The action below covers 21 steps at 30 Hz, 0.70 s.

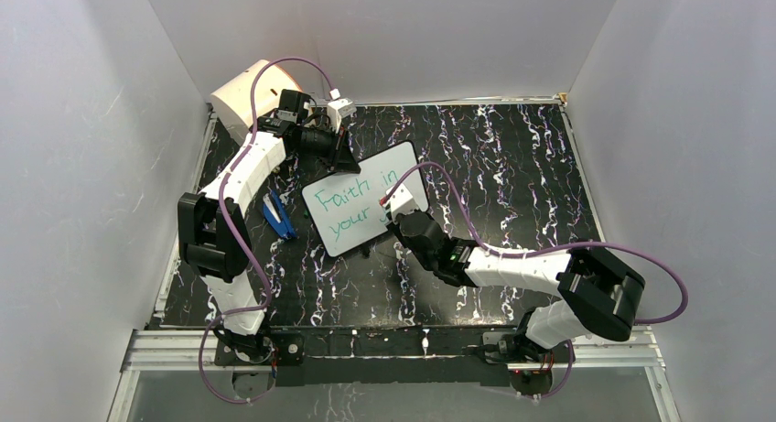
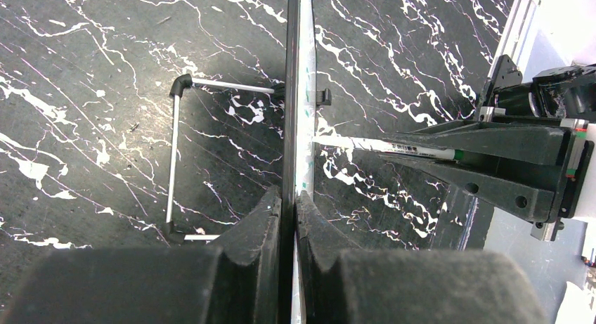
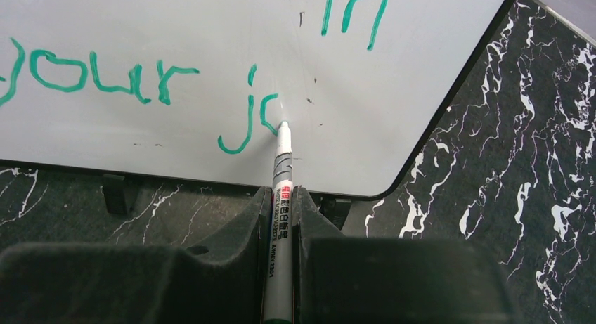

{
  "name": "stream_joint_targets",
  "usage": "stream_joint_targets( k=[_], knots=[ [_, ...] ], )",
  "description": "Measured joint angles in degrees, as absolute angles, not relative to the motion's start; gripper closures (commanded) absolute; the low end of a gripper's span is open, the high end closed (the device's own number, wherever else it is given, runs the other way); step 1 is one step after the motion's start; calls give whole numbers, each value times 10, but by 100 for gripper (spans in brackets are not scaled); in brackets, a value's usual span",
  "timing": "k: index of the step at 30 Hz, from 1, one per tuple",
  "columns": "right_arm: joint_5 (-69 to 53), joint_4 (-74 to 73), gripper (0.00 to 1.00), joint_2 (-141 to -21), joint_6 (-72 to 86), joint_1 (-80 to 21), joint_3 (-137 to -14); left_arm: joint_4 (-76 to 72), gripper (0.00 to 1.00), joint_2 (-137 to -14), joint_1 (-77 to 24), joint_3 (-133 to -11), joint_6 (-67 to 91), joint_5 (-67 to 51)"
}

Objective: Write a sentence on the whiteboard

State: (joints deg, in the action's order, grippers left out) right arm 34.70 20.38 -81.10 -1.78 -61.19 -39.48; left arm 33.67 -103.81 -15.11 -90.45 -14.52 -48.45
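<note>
Two black fingers of the right gripper (image 3: 281, 197) are clamping together on a thin white marker (image 3: 282, 162) with printed lettering. The marker's long axis is running straight up the right wrist view, and its tip is touching the small glossy white whiteboard (image 3: 422, 71) with a thin black frame. The tip is resting on a fresh green stroke just right of a "j".

The green handwritten sentence (image 3: 91, 78) is reading "Faith in" above "your j", in two slanted lines.

At the board's far edge, the left gripper (image 2: 288, 201) is pinching the whiteboard's rim between nearly closed jaws. A thin metal wire stand (image 2: 173, 155) is sticking out behind the board.

In the top view the whiteboard is standing tilted at centre frame on the black white-veined marble table (image 1: 512, 166). Its long axis is running from lower left to upper right, and its written face is turning toward the lower right.

A small blue object (image 1: 279, 216) is lying just left of the board. A cream cylindrical drum (image 1: 242, 97) is sitting in the upper left; whether it is holding anything cannot be told.
</note>
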Motion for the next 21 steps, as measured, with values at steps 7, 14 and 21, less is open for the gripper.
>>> stream_joint_targets(
  k=[7,14,21],
  knots=[
    [348,222,100,-811,-23,-612,-395,337,100,-1038,-151,-905,-145,-485],
    [348,233,100,-811,-27,-611,-395,337,100,-1038,-151,-905,-145,-485],
    [347,242,100,-811,-31,-611,-395,337,100,-1038,-151,-905,-145,-485]
  ],
)
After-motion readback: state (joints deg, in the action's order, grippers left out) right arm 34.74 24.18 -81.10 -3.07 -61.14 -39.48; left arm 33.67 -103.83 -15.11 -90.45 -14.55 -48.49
